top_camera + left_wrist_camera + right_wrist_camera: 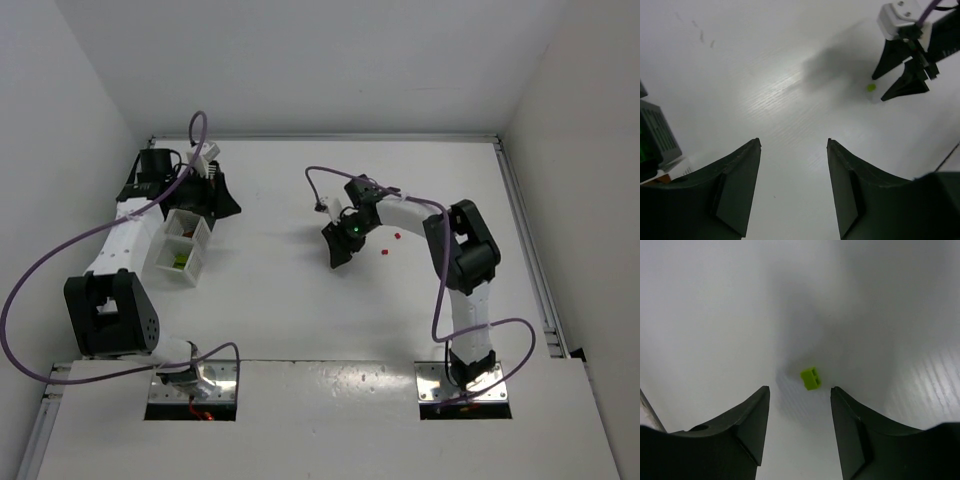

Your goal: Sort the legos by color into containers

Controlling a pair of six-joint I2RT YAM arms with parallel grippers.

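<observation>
Legos (397,237) lie loose on the surface (290,310), well apart from the containers (163,255) on my left. My right end effector (799,390) hangs open and empty (left end effector (794,141) likewise); I should centre on the yellow-green lego (811,378) just ahead before closing.

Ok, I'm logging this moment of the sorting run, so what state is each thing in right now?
left gripper: open, empty.
right gripper: open, holding nothing.
yellow-green lego: lying loose on the table, just ahead of the right gripper's fingers.
red legos: loose on the table, unsorted.
white containers: upright; one has something yellow-green in it.
</observation>
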